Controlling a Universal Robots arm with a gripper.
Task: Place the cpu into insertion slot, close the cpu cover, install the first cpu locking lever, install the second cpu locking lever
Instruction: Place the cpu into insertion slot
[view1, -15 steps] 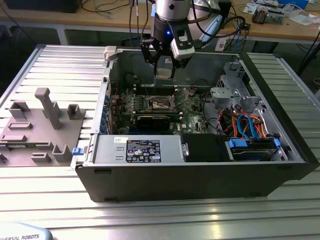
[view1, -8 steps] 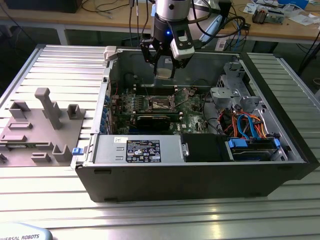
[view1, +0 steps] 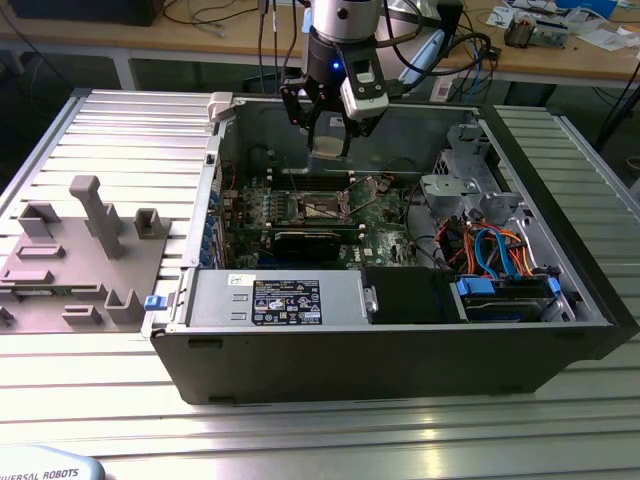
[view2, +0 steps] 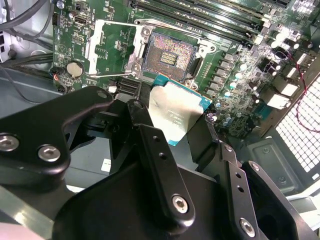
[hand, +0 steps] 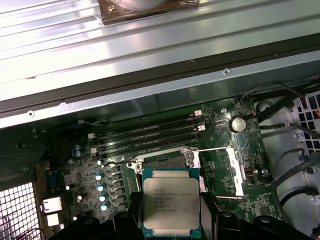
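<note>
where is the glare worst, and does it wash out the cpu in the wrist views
Exterior view: the ribbed table glares white in front, while the case interior sits in shadow. Second wrist view: the cpu top carries a pale sheen but is not washed out. First wrist view: the cpu is evenly lit, with strong glare on the table slats behind the case.
</note>
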